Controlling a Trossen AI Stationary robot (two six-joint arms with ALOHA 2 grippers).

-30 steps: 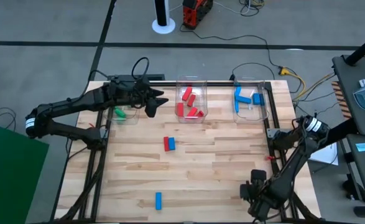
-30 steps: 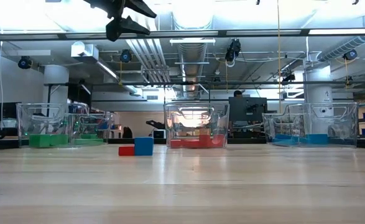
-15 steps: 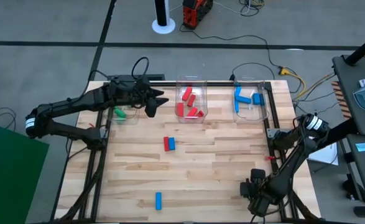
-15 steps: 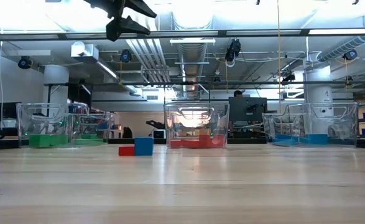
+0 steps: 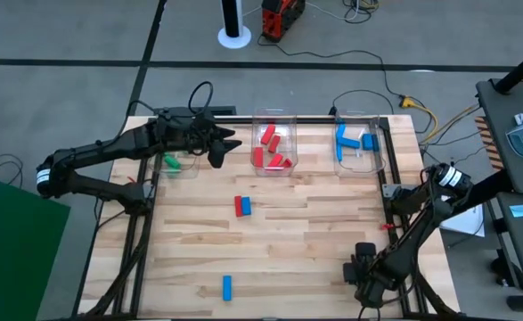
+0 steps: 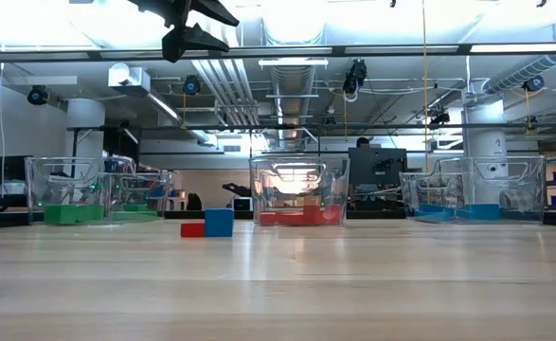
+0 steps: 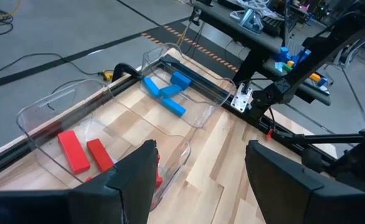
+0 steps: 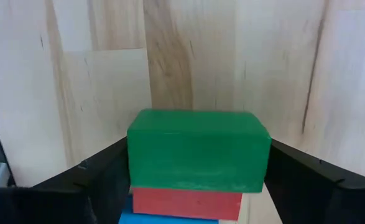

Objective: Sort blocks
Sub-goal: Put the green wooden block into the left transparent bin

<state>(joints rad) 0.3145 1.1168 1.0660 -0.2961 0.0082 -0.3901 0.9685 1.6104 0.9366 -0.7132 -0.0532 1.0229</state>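
Blocks are sorted by colour into three clear bins; the middle bin (image 5: 273,143), the landmark, holds reds. Left of it, the left gripper (image 5: 221,148) hangs empty, fingers apart. Near and right, the right gripper (image 5: 364,265) is clamped on a green block (image 8: 198,149), likely for carrying. A red-and-blue pair (image 5: 242,206) lies nearer than the bin.

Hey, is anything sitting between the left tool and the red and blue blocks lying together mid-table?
Nothing visible. The left tool hangs open beside the red bin, and only bare table lies between it and the red block and blue block.
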